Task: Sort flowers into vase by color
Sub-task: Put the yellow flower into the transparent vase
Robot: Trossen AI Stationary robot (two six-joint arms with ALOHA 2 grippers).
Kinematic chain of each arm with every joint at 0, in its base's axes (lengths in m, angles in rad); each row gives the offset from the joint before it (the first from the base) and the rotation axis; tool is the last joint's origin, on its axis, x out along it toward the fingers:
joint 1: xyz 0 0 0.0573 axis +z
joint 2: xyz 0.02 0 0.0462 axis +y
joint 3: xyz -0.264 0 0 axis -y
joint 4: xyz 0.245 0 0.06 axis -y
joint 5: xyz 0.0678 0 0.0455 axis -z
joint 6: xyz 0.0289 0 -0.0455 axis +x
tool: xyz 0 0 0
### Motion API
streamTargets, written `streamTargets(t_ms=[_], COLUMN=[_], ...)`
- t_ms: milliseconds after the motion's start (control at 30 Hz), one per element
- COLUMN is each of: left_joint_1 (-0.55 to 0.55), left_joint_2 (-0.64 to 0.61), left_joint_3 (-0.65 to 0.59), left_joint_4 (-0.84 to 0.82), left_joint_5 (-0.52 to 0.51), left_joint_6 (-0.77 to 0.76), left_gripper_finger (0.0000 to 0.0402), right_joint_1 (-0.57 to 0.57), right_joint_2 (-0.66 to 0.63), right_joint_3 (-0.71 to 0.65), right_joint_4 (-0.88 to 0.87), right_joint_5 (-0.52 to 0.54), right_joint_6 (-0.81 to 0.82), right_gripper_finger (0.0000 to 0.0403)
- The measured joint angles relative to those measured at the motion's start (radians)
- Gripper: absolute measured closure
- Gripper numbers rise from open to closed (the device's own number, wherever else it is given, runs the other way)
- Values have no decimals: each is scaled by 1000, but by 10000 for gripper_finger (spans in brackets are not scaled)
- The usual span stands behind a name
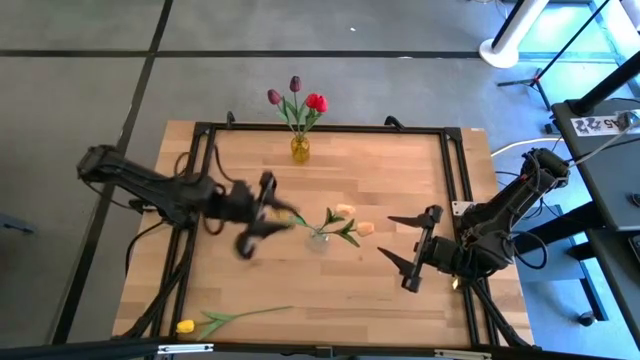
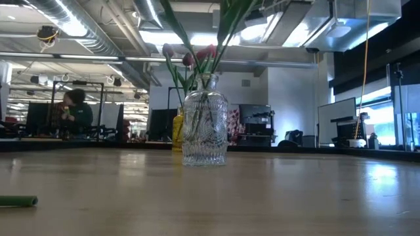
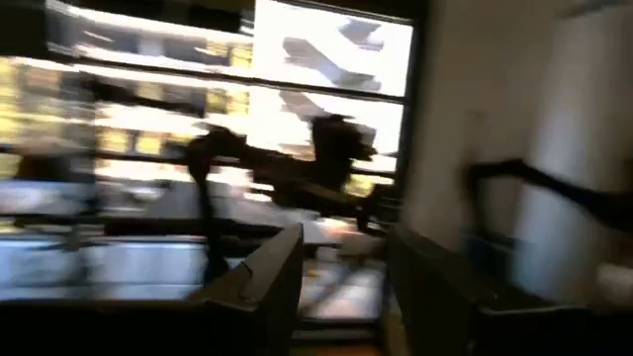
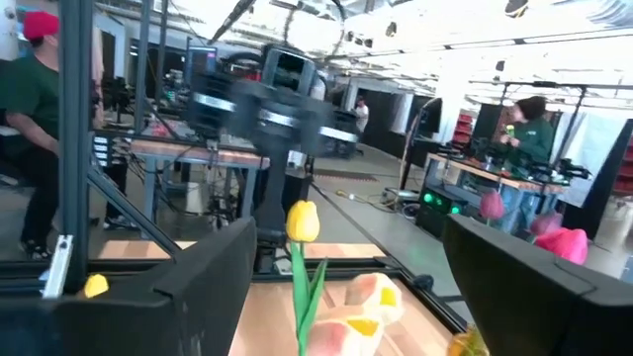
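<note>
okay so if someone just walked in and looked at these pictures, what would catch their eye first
Probably the clear glass vase at mid-table holding pale peach tulips, with the left claw right beside their stems. Next, the small yellow vase at the far edge, holding red and dark purple tulips. A lone yellow tulip lies flat near the front edge, and the right claw waits open to the right.

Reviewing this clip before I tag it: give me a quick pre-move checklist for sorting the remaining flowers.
1. Clear vase upright mid-table: ok.
2. Peach tulips sit in it: ok.
3. Amber vase at the far edge holds the red and purple tulips: ok.
4. Yellow tulip on the near edge, not yet sorted: not ok.
5. Left gripper beside the clear vase, grip: cannot tell.
6. Right gripper open, empty: ok.
</note>
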Motion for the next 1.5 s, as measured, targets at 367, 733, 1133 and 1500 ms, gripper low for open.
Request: streamTargets(t_ms=[367,733,1133,1500], left_joint_1=[-430,-711,-715,-777], left_joint_2=[28,224,349,348], left_joint_3=[0,0,0,122], left_joint_4=[-209,-335,-570,-1027], left_joint_5=[-57,-267,-222,-127], left_joint_6=[-143,-820,-1462,-1603], left_gripper_finger=[257,257,257,257], right_joint_1=[0,0,1,1], right_joint_2=[0,0,0,-39], right_joint_3=[0,0,0,0], right_joint_4=[-35,-74,-183,-185], right_joint_5=[33,174,204,235], right_joint_6=[-24,-6,120,91], right_gripper_finger=[79,79,79,79])
